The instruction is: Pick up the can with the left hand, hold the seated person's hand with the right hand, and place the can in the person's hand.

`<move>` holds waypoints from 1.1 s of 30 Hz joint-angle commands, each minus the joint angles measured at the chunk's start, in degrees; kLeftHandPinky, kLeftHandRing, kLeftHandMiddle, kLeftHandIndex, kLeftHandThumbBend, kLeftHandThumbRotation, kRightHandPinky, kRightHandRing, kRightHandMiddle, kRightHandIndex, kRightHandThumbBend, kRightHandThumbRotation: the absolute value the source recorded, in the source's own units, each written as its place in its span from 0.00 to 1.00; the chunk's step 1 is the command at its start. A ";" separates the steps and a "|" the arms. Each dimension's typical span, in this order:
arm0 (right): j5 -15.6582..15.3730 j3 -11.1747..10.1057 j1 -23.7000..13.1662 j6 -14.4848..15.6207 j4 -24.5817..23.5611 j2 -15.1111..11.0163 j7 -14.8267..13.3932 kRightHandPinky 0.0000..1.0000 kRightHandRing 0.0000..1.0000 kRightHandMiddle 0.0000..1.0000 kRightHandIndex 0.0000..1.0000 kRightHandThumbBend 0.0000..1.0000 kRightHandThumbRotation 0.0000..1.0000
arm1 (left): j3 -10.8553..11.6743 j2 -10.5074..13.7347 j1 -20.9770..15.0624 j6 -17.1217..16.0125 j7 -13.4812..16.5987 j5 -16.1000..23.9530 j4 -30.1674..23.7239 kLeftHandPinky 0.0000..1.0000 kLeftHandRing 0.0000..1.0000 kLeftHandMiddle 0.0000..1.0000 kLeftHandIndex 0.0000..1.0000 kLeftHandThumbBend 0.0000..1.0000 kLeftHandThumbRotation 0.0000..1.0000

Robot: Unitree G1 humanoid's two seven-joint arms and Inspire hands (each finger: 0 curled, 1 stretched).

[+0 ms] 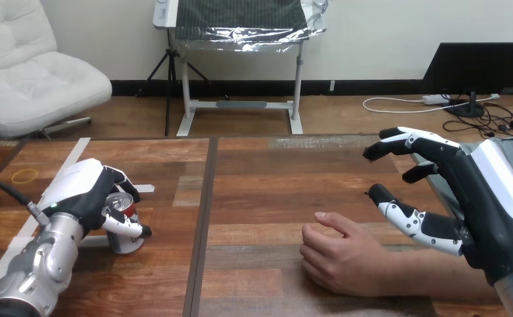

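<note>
A red and silver can [125, 224] stands upright on the table at the left. My left hand [88, 191] is wrapped round it, fingers and thumb curled about its sides. The person's hand [342, 254] rests on the table right of centre, loosely curled, its forearm running off to the lower right. My right hand [465, 188] hovers above and to the right of that forearm, fingers spread and open, thumb pointing up and left, past the person's hand. It is apart from the person's hand.
The wooden table [253, 198] has a dark seam running down its middle. White tape strips [75, 155] cross its left part, and a yellow rubber band [24, 176] lies near the far left edge.
</note>
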 commanded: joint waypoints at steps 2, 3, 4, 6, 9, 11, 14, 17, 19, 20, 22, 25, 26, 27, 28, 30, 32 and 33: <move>0.24 -1.40 -3.16 0.01 -3.38 -1.36 0.07 0.62 0.80 0.83 0.65 0.44 0.00 | 1.11 0.11 -2.29 -1.25 1.61 -0.45 -2.15 0.38 0.44 0.50 0.53 0.73 0.00; 0.25 -1.41 -3.15 0.02 -3.38 -1.36 0.10 0.62 0.80 0.83 0.65 0.44 0.00 | 1.13 0.10 -2.29 -1.23 1.58 -0.48 -2.15 0.38 0.44 0.50 0.53 0.72 0.00; 0.34 -1.43 -3.14 0.01 -3.38 -1.36 0.15 0.62 0.80 0.83 0.65 0.44 0.00 | 1.19 0.07 -2.29 -1.22 1.54 -0.56 -2.15 0.38 0.44 0.51 0.53 0.72 0.00; 0.46 -1.46 -3.13 0.00 -3.37 -1.37 0.24 0.62 0.80 0.83 0.65 0.44 0.00 | 1.24 0.03 -2.27 -1.20 1.49 -0.67 -2.15 0.38 0.44 0.51 0.54 0.72 0.00; 0.67 -1.51 -3.13 -0.19 -3.28 -1.38 0.28 0.63 0.80 0.83 0.65 0.43 0.00 | 1.14 0.10 -2.19 -1.48 1.82 -0.56 -2.25 0.38 0.44 0.51 0.54 0.72 0.00; 0.69 -1.54 -3.13 -0.33 -3.21 -1.37 0.22 0.63 0.80 0.82 0.65 0.43 0.00 | 1.05 0.11 -2.14 -1.65 2.20 -0.40 -2.36 0.38 0.44 0.51 0.54 0.72 0.00; 0.59 -1.48 -3.24 -0.20 -3.21 -1.39 0.23 0.63 0.80 0.82 0.65 0.44 0.00 | 1.06 0.14 -2.10 -1.89 2.43 -0.39 -2.51 0.38 0.44 0.50 0.53 0.72 0.00; 0.49 -1.44 -3.30 -0.04 -3.29 -1.41 0.29 0.62 0.80 0.82 0.65 0.44 0.00 | 1.30 0.10 -1.89 -2.09 2.45 -0.71 -2.95 0.38 0.44 0.50 0.53 0.72 0.00; 0.51 -1.44 -3.33 0.07 -3.34 -1.40 0.33 0.62 0.80 0.82 0.65 0.44 0.00 | 1.53 0.03 -1.66 -2.31 2.50 -0.99 -3.47 0.38 0.44 0.51 0.53 0.72 0.00; 0.52 -1.44 -3.33 0.09 -3.35 -1.39 0.34 0.62 0.80 0.82 0.65 0.44 0.00 | 1.56 0.02 -1.62 -2.36 2.52 -1.04 -3.57 0.38 0.44 0.51 0.53 0.72 0.00; 0.55 -1.47 -3.35 0.15 -3.35 -1.41 0.38 0.62 0.80 0.82 0.65 0.44 0.00 | 1.71 -0.03 -1.50 -2.48 2.27 -1.27 -4.14 0.38 0.44 0.51 0.53 0.72 0.00; 0.55 -1.48 -3.35 0.17 -3.35 -1.41 0.41 0.62 0.79 0.82 0.64 0.45 0.00 | 1.78 -0.04 -1.41 -2.49 2.13 -1.36 -4.46 0.38 0.45 0.51 0.53 0.71 0.00; 0.50 -1.48 -3.36 0.24 -3.39 -1.43 0.45 0.62 0.79 0.82 0.64 0.45 0.00 | 1.87 -0.07 -1.29 -2.59 2.15 -1.43 -4.88 0.38 0.45 0.52 0.53 0.71 0.00; 0.47 -1.49 -3.36 0.29 -3.41 -1.44 0.48 0.62 0.79 0.82 0.64 0.45 0.00 | 1.93 -0.10 -1.20 -2.66 2.16 -1.48 -5.19 0.38 0.45 0.52 0.53 0.71 0.00; 0.44 -1.49 -3.37 0.32 -3.43 -1.45 0.50 0.62 0.79 0.82 0.64 0.45 0.00 | 1.98 -0.12 -1.13 -2.71 2.17 -1.51 -5.41 0.38 0.45 0.52 0.53 0.71 0.00; 0.39 -1.47 -3.36 0.44 -3.49 -1.39 0.51 0.62 0.79 0.82 0.64 0.45 0.00 | 1.99 -0.02 -0.68 -3.82 2.66 -1.39 -6.86 0.38 0.45 0.51 0.53 0.71 0.00; 0.36 -1.45 -3.36 0.52 -3.53 -1.33 0.50 0.62 0.79 0.82 0.64 0.45 0.00 | 2.08 0.06 -0.29 -4.58 2.81 -1.35 -8.07 0.38 0.44 0.51 0.53 0.71 0.00; 0.35 -1.45 -3.36 0.54 -3.54 -1.32 0.50 0.62 0.79 0.82 0.64 0.45 0.00 | 2.16 0.07 -0.19 -4.66 2.76 -1.33 -8.33 0.38 0.44 0.51 0.53 0.71 0.00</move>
